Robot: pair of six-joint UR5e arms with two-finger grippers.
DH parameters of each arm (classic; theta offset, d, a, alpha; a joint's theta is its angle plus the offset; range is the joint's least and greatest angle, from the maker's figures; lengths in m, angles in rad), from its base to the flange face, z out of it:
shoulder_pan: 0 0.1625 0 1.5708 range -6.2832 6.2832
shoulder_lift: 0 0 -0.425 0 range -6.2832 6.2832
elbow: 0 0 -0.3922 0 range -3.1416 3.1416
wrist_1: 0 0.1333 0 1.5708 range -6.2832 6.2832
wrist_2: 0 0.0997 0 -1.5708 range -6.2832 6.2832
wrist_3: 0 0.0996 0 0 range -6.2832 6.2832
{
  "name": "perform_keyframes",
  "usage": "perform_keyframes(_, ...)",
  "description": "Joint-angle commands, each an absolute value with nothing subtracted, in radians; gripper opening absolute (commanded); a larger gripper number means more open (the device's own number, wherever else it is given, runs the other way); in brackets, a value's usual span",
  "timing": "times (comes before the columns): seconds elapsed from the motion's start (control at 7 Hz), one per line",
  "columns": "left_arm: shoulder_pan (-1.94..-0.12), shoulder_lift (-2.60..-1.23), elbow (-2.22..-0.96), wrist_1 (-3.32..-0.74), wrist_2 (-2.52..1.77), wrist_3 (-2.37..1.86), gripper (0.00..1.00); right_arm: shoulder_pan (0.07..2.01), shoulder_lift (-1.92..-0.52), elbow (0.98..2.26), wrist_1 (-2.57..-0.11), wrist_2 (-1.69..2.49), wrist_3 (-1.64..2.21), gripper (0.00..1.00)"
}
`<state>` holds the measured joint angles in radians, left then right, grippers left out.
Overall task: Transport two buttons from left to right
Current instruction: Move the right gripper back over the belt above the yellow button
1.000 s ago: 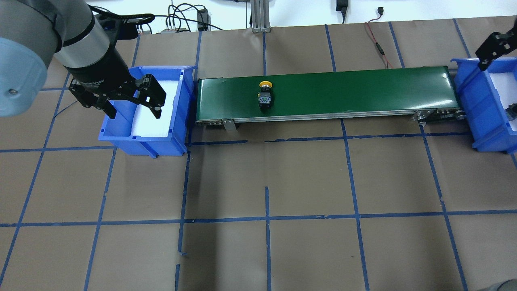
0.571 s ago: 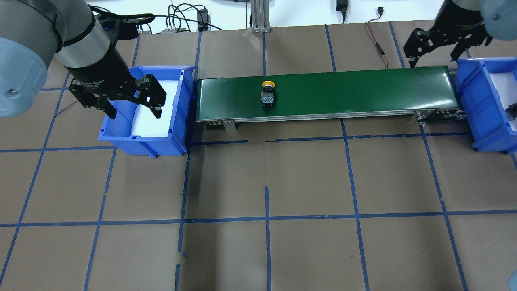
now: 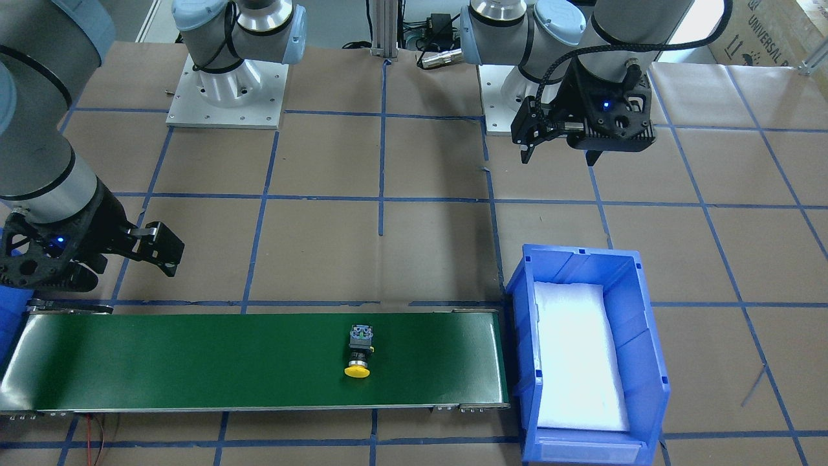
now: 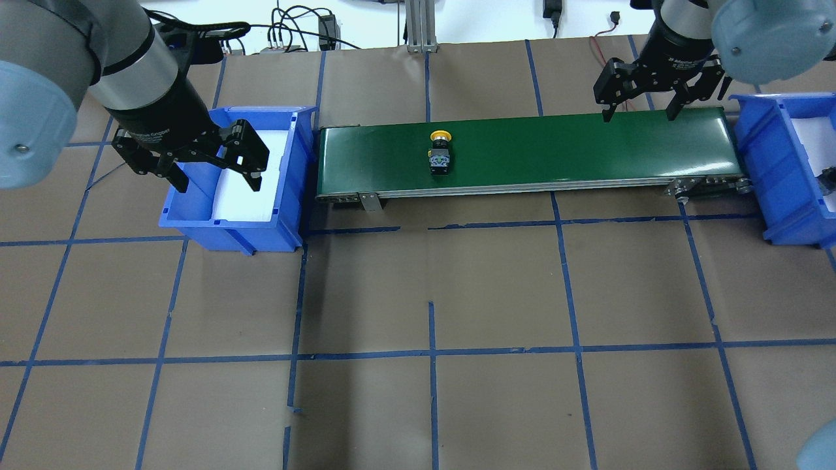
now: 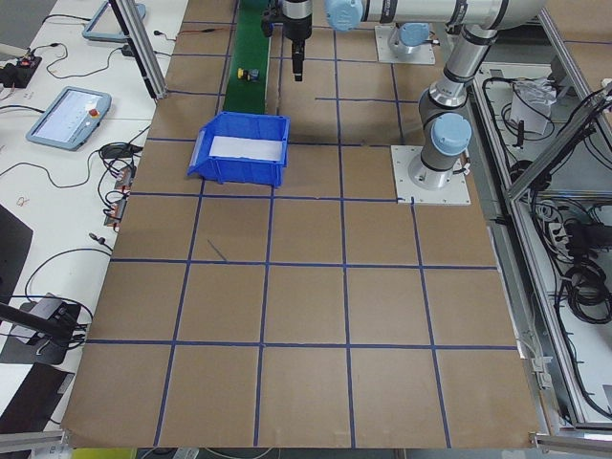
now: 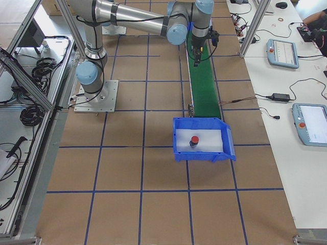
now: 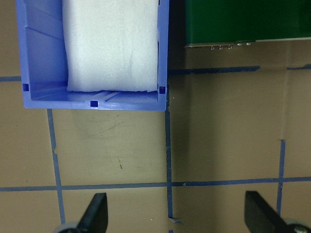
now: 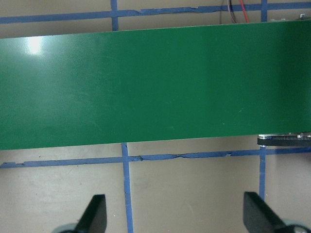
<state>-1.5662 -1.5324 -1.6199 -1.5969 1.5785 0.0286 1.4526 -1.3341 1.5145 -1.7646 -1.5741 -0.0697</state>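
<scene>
The left fingers (image 4: 249, 155) hang high up near the left blue box (image 4: 287, 215). They are spread wide and hold nothing. A white pad (image 4: 245, 196) lies in that box. Right beside the box starts the long green belt (image 4: 555, 150) on the brown surface (image 4: 496, 294). The yellow button (image 4: 441, 153) lies on its side on the belt, nearer the left end. The right fingers (image 4: 609, 98) hang up high near the belt's right end. They are spread wide too, holding nothing. The right blue box (image 4: 757, 130) sits at that end. The red button (image 6: 194, 141) sits inside it.
</scene>
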Motion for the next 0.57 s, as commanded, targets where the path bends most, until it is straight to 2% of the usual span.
perform_keyframes(0.0, -1.566, -1.532, -1.62, -1.597, 1.58, 0.029, 1.0, 1.474, -1.335, 1.548, -1.763, -1.572, -0.025, 1.0)
perform_keyframes(0.43, -1.566, -1.532, -1.62, -1.597, 1.582, 0.028, 1.0, 1.482, -1.332, 1.569, -1.769, -1.571, -0.015, 1.0)
